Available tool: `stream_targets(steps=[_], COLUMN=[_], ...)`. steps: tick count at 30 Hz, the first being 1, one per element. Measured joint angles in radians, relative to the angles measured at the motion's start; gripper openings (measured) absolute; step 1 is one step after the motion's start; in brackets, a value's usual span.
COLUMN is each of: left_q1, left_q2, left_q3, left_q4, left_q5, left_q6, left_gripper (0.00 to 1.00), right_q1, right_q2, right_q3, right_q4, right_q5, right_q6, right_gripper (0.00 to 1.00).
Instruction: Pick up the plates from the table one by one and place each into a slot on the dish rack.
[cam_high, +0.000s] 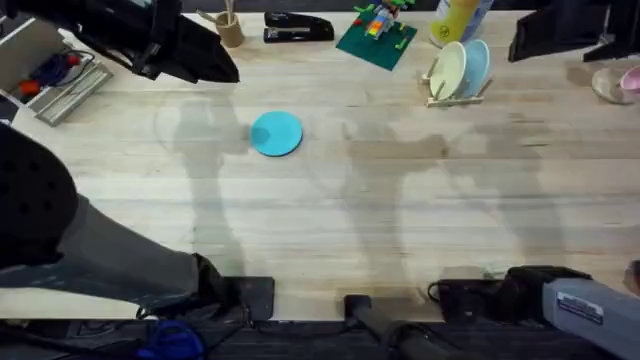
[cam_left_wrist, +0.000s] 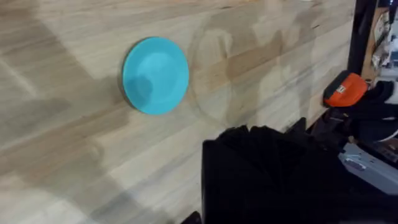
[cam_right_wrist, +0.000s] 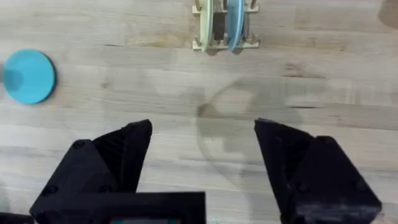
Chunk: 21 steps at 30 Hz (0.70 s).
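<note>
The turquoise plate is lying flat on the desk, left of centre in the overhead frame, with nothing touching it. The dish rack at upper right is already holding a pale yellow plate and a light blue plate. The right hand is hovering spread and empty; the left hand is shut and empty. Next is probably reaching for the turquoise plate and pinching its rim.

Wood table w/ turquoise plate, dish rack.
</note>
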Motion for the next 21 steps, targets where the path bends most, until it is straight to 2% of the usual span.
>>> stream_targets(steps=[5,14,21], left_q1=[0.0,0.0,0.0], left_q2=[0.013,0.018,0.078], left_q3=[-0.028,-0.218,-0.282], left_q4=[0.068,0.235,0.291], left_q5=[0.019,0.046,0.051], left_q6=[0.014,0.013,0.009], left_gripper=[0.043,0.042,0.042], right_q1=[0.0,0.0,0.0], right_q2=[0.0,0.0,0.0], right_q3=[0.0,0.0,0.0], right_q4=[0.0,0.0,0.0], right_q5=[0.0,0.0,0.0], right_q6=[0.0,0.0,0.0], right_gripper=[0.994,0.994,0.993])
